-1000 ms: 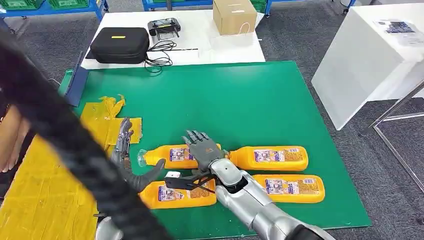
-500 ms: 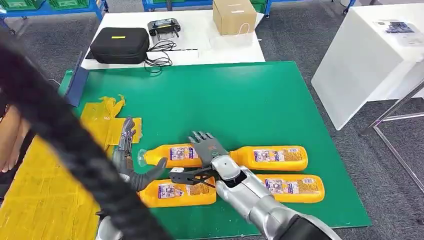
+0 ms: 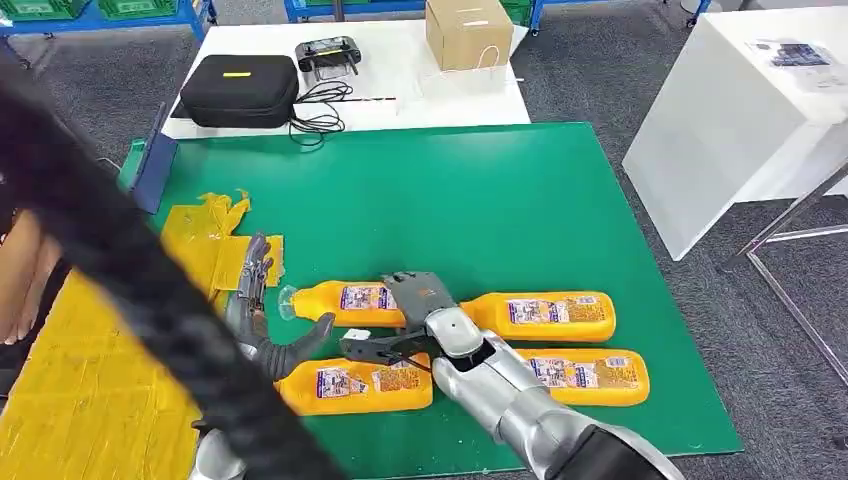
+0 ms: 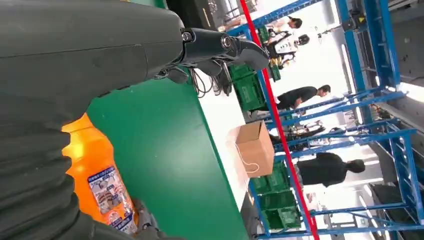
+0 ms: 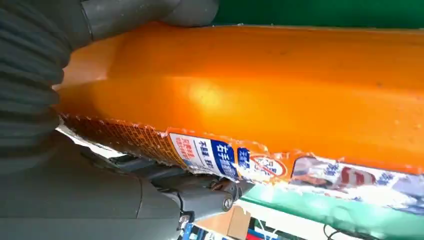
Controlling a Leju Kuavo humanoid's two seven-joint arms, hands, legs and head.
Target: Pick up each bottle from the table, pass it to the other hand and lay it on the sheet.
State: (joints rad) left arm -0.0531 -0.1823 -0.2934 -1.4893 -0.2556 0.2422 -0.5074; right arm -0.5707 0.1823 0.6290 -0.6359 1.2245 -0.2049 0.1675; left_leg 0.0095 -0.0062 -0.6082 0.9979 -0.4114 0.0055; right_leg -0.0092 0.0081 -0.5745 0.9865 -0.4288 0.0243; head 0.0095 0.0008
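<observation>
Four orange bottles with clear caps lie on the green mat [image 3: 480,200]. My right hand [image 3: 418,298] grips the base end of the far-left bottle [image 3: 345,298], whose orange body [image 5: 260,95] lies close against the palm in the right wrist view. My left hand [image 3: 255,300] stands open just left of that bottle's cap, fingers stretched forward and thumb spread toward the near-left bottle [image 3: 355,385]. The far-right bottle [image 3: 545,315] and near-right bottle [image 3: 580,372] lie untouched. The yellow sheet [image 3: 90,400] lies to the left. In the left wrist view an orange bottle [image 4: 95,175] lies past my left hand [image 4: 75,55].
A thick black cable [image 3: 130,280] crosses the left foreground, blurred. A person's arm [image 3: 20,290] is at the left edge. Behind the mat a white table holds a black case [image 3: 240,90], a controller [image 3: 328,55] and a cardboard box [image 3: 468,32]. Another white table [image 3: 740,110] stands right.
My right hand's fingers have curled down around the far-left bottle, which has shifted slightly away from me. The left hand has barely moved.
</observation>
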